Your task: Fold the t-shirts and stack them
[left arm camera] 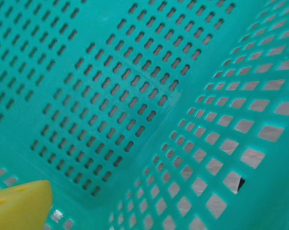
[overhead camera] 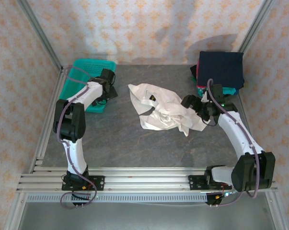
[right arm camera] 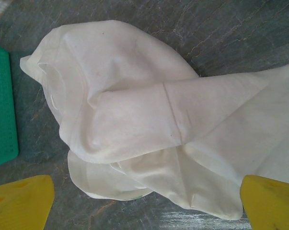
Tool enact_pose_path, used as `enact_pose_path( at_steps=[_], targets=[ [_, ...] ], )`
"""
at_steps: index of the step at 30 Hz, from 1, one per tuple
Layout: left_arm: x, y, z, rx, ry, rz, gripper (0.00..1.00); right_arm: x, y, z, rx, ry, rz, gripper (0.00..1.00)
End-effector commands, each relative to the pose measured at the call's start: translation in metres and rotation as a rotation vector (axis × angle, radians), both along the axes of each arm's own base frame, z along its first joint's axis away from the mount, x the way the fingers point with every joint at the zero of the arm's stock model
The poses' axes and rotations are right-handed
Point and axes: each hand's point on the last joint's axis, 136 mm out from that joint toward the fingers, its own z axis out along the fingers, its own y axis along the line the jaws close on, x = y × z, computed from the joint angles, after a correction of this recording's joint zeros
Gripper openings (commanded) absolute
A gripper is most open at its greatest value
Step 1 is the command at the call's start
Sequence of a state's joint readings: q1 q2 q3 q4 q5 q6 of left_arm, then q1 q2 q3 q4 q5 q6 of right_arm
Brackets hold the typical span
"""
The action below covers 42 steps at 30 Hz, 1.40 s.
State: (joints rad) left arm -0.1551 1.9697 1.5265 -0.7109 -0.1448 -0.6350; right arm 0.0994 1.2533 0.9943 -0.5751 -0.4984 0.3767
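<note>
We are starting on the crumpled white t-shirt (overhead camera: 163,112) lying mid-way across the surface (overhead camera: 115,143), with the folded stack (overhead camera: 220,67) at far right. The right gripper (right arm camera: 144,203) is hovering over it and the left gripper (overhead camera: 107,92) over the basket (overhead camera: 94,64), both wide open and empty. The next move likely needs an edge pinched to spread it flat.

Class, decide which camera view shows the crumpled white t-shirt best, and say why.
Top external: the whole white t-shirt lies mid-table, outline and small print visible. The right wrist view gives its folds close up, but cropped at the right edge. The left wrist view faces the teal basket mesh.
</note>
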Motion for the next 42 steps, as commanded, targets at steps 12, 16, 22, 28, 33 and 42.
enact_pose_path(
  at_steps=[12,16,22,28,33,42],
  targets=[
    [0.019,-0.136,0.113,-0.309,-0.273,-0.315,1.00,-0.003,0.092,-0.008,-0.183,-0.045,0.451,0.97],
    [0.026,-0.186,0.095,-0.419,-0.265,-0.401,0.93,0.005,0.099,-0.024,-0.326,-0.057,0.536,0.91],
    [0.045,-0.207,0.043,-0.506,-0.214,-0.349,0.84,0.022,0.106,-0.040,-0.453,-0.070,0.622,0.85],
    [0.060,-0.216,0.012,-0.535,-0.172,-0.298,0.78,0.039,0.109,-0.053,-0.508,-0.061,0.642,0.79],
    [0.070,-0.211,-0.010,-0.517,-0.144,-0.236,0.73,0.050,0.111,-0.067,-0.531,-0.014,0.648,0.68],
    [0.095,-0.220,-0.036,-0.563,-0.137,-0.176,0.57,0.079,0.109,-0.067,-0.577,-0.037,0.537,0.27]
  ],
)
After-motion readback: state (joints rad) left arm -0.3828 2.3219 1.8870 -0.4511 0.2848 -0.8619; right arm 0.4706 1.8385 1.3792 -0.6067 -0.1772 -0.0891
